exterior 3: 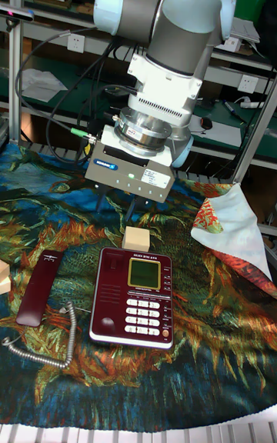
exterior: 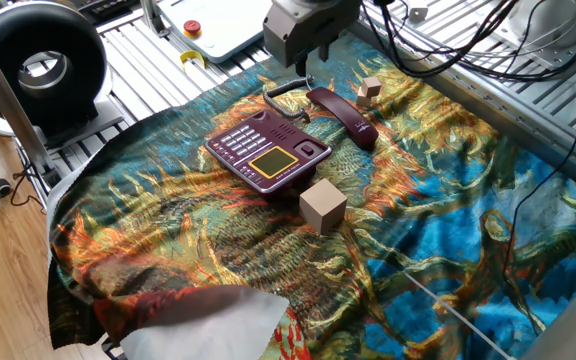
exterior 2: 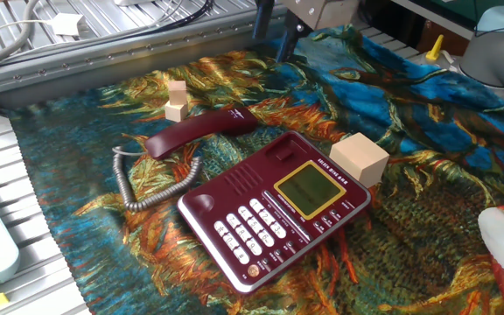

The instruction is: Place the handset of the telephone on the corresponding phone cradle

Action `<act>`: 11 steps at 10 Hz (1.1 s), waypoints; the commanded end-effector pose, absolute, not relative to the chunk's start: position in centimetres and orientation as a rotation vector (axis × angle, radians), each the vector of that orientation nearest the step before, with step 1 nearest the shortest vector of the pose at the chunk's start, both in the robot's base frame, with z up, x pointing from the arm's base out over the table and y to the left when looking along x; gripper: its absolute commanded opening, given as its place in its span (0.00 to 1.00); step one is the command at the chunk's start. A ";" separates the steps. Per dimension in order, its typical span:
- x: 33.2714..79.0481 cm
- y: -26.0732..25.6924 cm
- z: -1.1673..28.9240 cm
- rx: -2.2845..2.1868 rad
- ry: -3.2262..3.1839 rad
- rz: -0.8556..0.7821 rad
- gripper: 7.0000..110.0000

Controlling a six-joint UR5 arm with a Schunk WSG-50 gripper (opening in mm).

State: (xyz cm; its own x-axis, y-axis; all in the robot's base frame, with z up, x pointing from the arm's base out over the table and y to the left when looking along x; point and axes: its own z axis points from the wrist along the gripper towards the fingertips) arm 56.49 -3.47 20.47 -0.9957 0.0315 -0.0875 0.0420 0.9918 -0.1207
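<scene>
Grey and boxy, the two-finger gripper [exterior 3: 121, 201] hangs above the patterned cloth with its dark fingers [exterior 3: 105, 198] pointing down and nothing between them; they look set apart, though how wide the gap is cannot be told. It stands clear of everything on the table, up past the far end of the phone in the tall fixed view.

Nearest to it is a tan wooden cube [exterior 3: 136, 239], sitting just beyond the display end of the maroon wedge-shaped telephone [exterior 3: 131, 295], which shows a yellowish display and rows of pale buttons. The recessed maroon phone cradle [exterior 2: 226, 188] along one side of the base is bare.

A dark maroon glossy handset [exterior 2: 201, 130] lies flat on the cloth beside the base on the cradle side, apart from it, lying roughly alongside it. A grey coiled cord [exterior 2: 151, 191] loops from one end of it toward the base. Two smaller tan cubes [exterior 2: 177, 99] sit just beyond the handset. The colourful orange-and-blue cloth [exterior: 448, 230] covers the table.
</scene>
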 end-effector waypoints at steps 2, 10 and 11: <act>54.3 -1.2 20.3 0.245 3.137 -0.028 0.00; 53.0 0.3 20.1 0.392 3.186 0.084 0.00; 53.0 0.3 20.1 0.392 3.186 0.084 0.00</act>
